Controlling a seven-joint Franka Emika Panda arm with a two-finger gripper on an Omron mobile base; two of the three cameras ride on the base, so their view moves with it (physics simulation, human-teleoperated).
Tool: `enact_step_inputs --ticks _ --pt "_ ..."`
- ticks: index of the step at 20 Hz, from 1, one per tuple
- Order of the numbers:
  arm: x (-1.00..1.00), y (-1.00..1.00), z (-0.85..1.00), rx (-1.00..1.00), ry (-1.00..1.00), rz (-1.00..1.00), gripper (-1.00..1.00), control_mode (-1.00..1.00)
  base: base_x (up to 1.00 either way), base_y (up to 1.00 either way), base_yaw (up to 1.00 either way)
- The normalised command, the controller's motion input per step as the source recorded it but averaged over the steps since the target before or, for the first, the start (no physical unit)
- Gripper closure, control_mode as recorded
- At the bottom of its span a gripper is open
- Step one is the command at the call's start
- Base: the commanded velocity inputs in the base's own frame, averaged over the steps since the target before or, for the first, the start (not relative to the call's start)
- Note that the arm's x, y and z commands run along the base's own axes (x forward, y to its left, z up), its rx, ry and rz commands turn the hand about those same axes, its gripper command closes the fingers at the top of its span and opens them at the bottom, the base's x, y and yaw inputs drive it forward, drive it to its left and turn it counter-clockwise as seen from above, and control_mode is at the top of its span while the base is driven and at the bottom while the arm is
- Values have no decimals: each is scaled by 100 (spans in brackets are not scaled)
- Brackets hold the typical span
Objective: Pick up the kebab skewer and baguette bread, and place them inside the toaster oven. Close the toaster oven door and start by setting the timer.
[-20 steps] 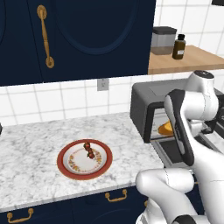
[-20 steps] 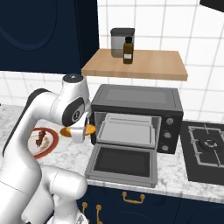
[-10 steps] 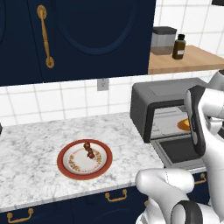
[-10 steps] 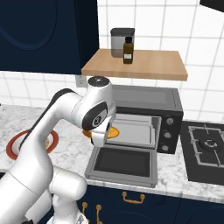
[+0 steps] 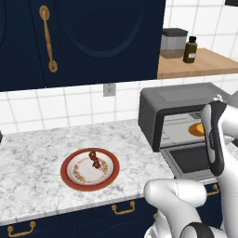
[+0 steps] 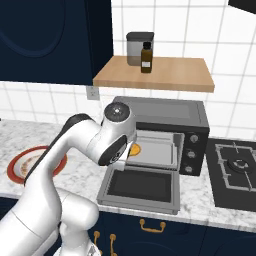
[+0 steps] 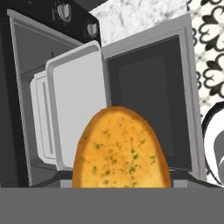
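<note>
Lower centre of hand view: baguette bread (image 7: 121,151) gripped, hovering at open toaster oven (image 6: 170,131) tray (not released). Lower left, left base view: kebab skewer (image 5: 94,159) on plate (image 5: 74,181). Door, timer pending.

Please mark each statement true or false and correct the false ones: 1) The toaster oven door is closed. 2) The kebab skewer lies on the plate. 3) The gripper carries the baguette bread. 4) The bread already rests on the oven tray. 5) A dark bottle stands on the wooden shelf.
1) False: the toaster oven door is folded down, open.
2) True: the kebab skewer lies on the plate.
3) True: the baguette bread is held by the gripper.
4) False: it is held in front of the tray.
5) True: the bottle stands on the shelf.
</note>
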Motion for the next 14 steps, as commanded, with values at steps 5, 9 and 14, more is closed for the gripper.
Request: enact_step_inputs --ticks 5,9,14 --pt "28 -8 8 12 -14 0 100 -100 0 0 0" --pt "48 -9 1 6 -1 0 100 -100 0 0 0" --pt "40 -6 -4 1 0 0 100 -100 0 0 0"
